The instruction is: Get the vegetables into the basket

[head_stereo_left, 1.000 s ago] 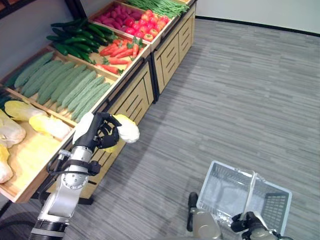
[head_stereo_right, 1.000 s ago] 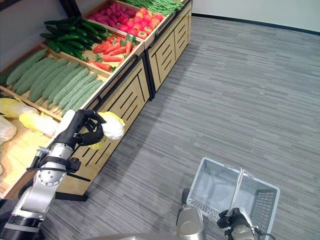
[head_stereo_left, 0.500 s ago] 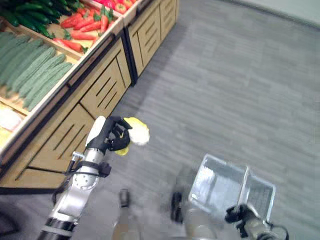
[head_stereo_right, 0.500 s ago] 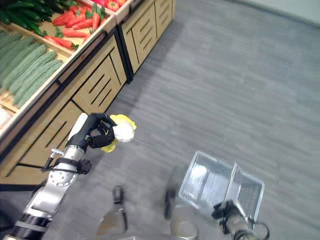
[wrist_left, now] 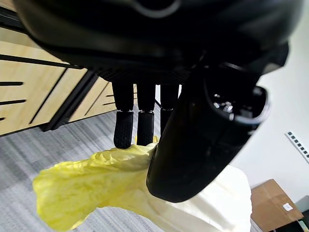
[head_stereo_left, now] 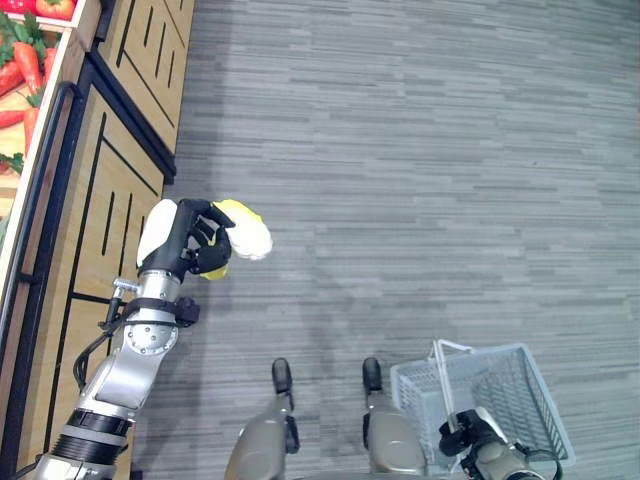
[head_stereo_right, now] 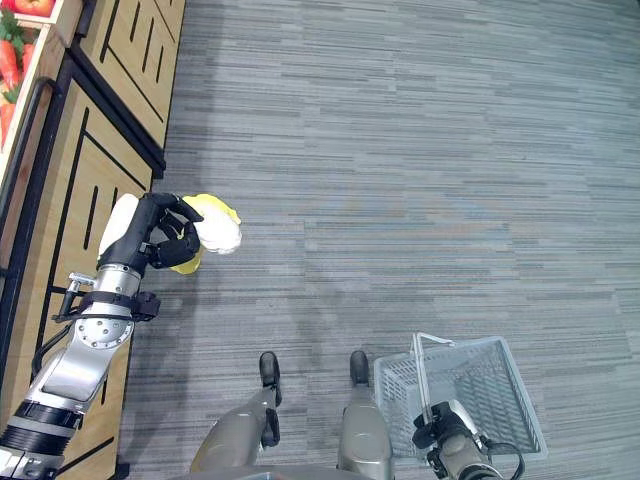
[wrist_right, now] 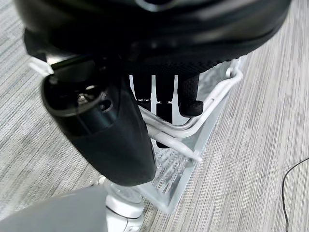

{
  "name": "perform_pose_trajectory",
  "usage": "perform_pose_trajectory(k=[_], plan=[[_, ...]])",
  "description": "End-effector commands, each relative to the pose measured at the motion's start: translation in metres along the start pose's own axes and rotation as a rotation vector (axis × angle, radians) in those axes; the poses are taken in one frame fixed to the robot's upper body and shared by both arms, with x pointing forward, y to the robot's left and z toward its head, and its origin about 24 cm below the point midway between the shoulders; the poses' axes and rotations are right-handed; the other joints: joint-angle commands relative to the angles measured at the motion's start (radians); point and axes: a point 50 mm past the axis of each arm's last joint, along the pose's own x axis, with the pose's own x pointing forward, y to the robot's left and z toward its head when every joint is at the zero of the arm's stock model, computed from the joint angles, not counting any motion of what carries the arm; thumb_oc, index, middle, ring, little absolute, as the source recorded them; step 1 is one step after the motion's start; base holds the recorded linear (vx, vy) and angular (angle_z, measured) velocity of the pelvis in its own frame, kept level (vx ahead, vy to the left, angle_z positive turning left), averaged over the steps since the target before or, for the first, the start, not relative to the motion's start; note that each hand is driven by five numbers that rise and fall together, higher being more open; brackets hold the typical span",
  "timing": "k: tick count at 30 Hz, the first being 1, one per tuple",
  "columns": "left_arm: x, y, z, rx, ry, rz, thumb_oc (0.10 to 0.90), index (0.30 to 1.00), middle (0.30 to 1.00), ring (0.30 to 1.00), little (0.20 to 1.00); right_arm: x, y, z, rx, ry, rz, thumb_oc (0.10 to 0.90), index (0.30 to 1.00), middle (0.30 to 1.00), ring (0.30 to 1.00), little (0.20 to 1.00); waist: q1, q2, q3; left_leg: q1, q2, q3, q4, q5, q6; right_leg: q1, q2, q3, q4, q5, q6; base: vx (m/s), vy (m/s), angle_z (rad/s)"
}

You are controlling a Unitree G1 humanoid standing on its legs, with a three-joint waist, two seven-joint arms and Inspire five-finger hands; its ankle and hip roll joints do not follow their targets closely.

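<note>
While my left hand (head_stereo_left: 190,240) fingers grasp yellow cabbage (head_stereo_left: 247,232) above floor (head_stereo_left: 420,170), right hand (head_stereo_right: 442,434) fingers hook basket (head_stereo_left: 520,390) handle, at 4 o'clock, well apart.

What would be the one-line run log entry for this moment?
left hand: shut on cabbage, over floor | right hand: shut on basket handle | basket: no vegetables visible inside

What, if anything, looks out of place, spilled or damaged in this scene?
Nothing stands out. The left hand grips a yellow cabbage above the floor beside the wooden stand; the right hand holds the basket by its handle, upright and apparently empty.
</note>
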Motion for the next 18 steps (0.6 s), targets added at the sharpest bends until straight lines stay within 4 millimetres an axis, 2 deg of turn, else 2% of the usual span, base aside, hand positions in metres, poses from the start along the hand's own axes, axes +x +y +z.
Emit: perform_pose_trajectory(k=[1, 4, 5, 8, 9, 10, 11, 13, 16, 18], plan=[[-0.004, 0.022, 0.036, -0.017, -0.198, 0.109, 0.4, 0.3, 0.3, 0.3, 0.3, 0.001, -0.008, 0.008, 0.059, -0.027, -0.029, 0.4, 0.3, 0.3, 0.3, 0.3, 0.01, -0.013, -0.097, -0.044, 0.056, -0.016, 0.1, -0.072, -0.053, -0.036, -0.006, 0.052, 0.03, -0.021, 0.066, 0.03, 0.096, -0.37], [-0.008, 0.019, 0.03, -0.015, -0.172, 0.079, 0.4, 0.3, 0.3, 0.3, 0.3, 0.003, -0.014, 0.023, 0.075, -0.073, -0.046, 0.4, 0.3, 0.3, 0.3, 0.3, 0.01, -0.015, -0.1, -0.014, 0.056, 0.021, 0.117, -0.096, -0.047, -0.04, -0.007, 0.052, 0.033, 0.0, 0.075, 0.02, 0.068, -0.42], [-0.011, 0.016, 0.025, -0.004, -0.146, 0.052, 0.4, 0.3, 0.3, 0.3, 0.3, 0.003, -0.021, 0.042, 0.083, -0.131, -0.068, 0.4, 0.3, 0.3, 0.3, 0.3, 0.025, -0.013, -0.093, 0.015, 0.069, 0.051, 0.127, -0.109, -0.046, -0.041, -0.011, 0.0, 0.051, 0.01, 0.071, 0.0, 0.018, -0.82], [-0.012, 0.01, 0.018, 0.013, -0.11, 0.017, 0.4, 0.3, 0.3, 0.3, 0.3, 0.002, -0.032, 0.062, 0.072, -0.203, -0.1, 0.4, 0.3, 0.3, 0.3, 0.3, 0.023, -0.011, -0.103, 0.042, 0.074, 0.073, 0.119, -0.106, -0.049, -0.035, -0.013, -0.027, 0.056, 0.014, 0.07, 0.0, 0.003, -0.56], [-0.013, 0.004, 0.014, 0.001, -0.086, -0.001, 0.4, 0.3, 0.3, 0.3, 0.3, 0.001, -0.038, 0.072, 0.068, -0.237, -0.119, 0.4, 0.3, 0.3, 0.3, 0.3, 0.019, -0.01, -0.108, 0.053, 0.074, 0.077, 0.11, -0.103, -0.052, -0.031, -0.016, -0.03, 0.053, 0.019, 0.069, 0.01, 0.003, -0.25], [-0.012, 0.004, 0.014, 0.0, -0.086, -0.001, 0.4, 0.3, 0.3, 0.3, 0.3, 0.001, -0.039, 0.071, 0.067, -0.236, -0.12, 0.4, 0.3, 0.3, 0.3, 0.3, 0.02, -0.009, -0.107, 0.055, 0.073, 0.077, 0.107, -0.101, -0.052, -0.029, -0.016, -0.03, 0.051, 0.02, 0.069, -0.02, 0.001, -0.24], [-0.012, -0.005, 0.008, -0.01, -0.055, -0.031, 0.4, 0.3, 0.3, 0.3, 0.3, -0.002, -0.052, 0.089, 0.061, -0.293, -0.16, 0.4, 0.3, 0.3, 0.3, 0.3, 0.02, -0.001, -0.115, 0.068, 0.069, 0.081, 0.093, -0.097, -0.055, -0.021, -0.022, -0.042, 0.038, 0.012, 0.068, -0.03, 0.008, -0.24], [-0.011, -0.014, 0.005, -0.019, -0.032, -0.069, 0.4, 0.3, 0.3, 0.3, 0.3, -0.005, -0.064, 0.103, 0.057, -0.34, -0.193, 0.4, 0.3, 0.3, 0.3, 0.3, 0.012, 0.006, -0.125, 0.074, 0.067, 0.08, 0.082, -0.089, -0.059, -0.017, -0.026, -0.039, 0.03, 0.005, 0.065, -0.03, -0.011, -0.17], [-0.01, -0.025, 0.002, -0.026, -0.011, -0.108, 0.4, 0.3, 0.3, 0.3, 0.3, -0.007, -0.07, 0.111, 0.055, -0.365, -0.205, 0.4, 0.3, 0.3, 0.3, 0.3, 0.01, 0.017, -0.138, 0.08, 0.069, 0.073, 0.071, -0.081, -0.062, -0.01, -0.025, -0.042, 0.023, -0.007, 0.058, 0.0, -0.032, 0.07], [-0.007, -0.041, -0.003, -0.013, 0.023, -0.165, 0.4, 0.3, 0.3, 0.3, 0.3, -0.013, -0.082, 0.132, 0.034, -0.427, -0.235, 0.4, 0.3, 0.3, 0.3, 0.3, 0.008, 0.034, -0.163, 0.09, 0.079, 0.059, 0.058, -0.068, -0.071, 0.009, -0.019, -0.052, 0.015, -0.029, 0.042, 0.05, -0.093, 0.09]])
